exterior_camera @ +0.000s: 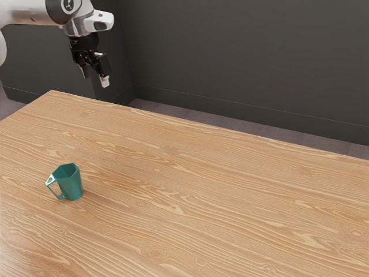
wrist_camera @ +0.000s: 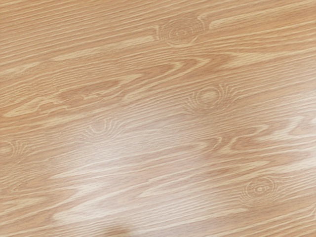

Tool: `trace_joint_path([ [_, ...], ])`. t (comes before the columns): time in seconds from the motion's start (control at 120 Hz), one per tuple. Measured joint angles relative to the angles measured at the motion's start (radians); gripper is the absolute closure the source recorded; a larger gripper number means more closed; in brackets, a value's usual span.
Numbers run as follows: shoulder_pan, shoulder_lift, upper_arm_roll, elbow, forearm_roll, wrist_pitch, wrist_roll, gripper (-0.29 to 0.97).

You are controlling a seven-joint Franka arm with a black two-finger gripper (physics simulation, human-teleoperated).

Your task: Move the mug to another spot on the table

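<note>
Hovering gripper [exterior_camera: 94, 74]: high over the table's far corner at the exterior view's upper left, pointing down, well clear of the wood
Black fingers [exterior_camera: 104, 79]: one tipped white, spread apart with nothing between them
White arm [exterior_camera: 63, 14]: comes in from the exterior view's upper left corner
Teal mug [exterior_camera: 68, 182]: faceted, standing mouth up on the table near the exterior view's left edge; it seems to lean slightly, though this angle makes that hard to judge
Its handle [exterior_camera: 53, 186]: pale-edged, facing the exterior view's left
Gap between mug and gripper: wide, with the mug nearer the camera
Wooden table [exterior_camera: 230, 196]: light, with wavy grain and knots
Under the hand: table top [wrist_camera: 158, 118] with ring-shaped knots
Backdrop: dark grey wall [exterior_camera: 248, 52], grey floor [exterior_camera: 242, 124] behind the table
</note>
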Motion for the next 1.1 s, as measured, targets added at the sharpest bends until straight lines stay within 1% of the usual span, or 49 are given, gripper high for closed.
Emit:
trace_joint_path([
  [0.242,0.007,-0.007,0.000,-0.031,-0.005,-0.006,0.004,0.00],
  [0.275,0.007,-0.035,0.001,-0.086,-0.003,0.002,0.004,0.00],
  [0.308,0.011,-0.088,0.004,-0.182,0.000,0.023,0.005,0.00],
  [0.358,0.021,-0.157,0.021,-0.312,0.007,0.062,0.013,0.00],
  [0.417,0.039,-0.212,0.044,-0.422,0.012,0.112,0.037,0.00],
  [0.517,0.067,-0.271,0.075,-0.532,0.019,0.174,0.109,0.00],
  [0.592,0.082,-0.291,0.107,-0.596,0.029,0.199,0.158,0.00],
  [0.725,0.146,-0.289,0.128,-0.679,0.051,0.290,0.268,0.00],
  [0.867,0.220,-0.224,0.131,-0.696,0.053,0.389,0.389,0.00],
  [0.917,0.199,-0.196,0.132,-0.698,0.038,0.419,0.431,0.00],
  [1.025,0.085,-0.159,0.137,-0.720,-0.010,0.475,0.517,0.00],
  [1.1,0.081,-0.155,0.153,-0.752,-0.033,0.502,0.568,0.00],
])
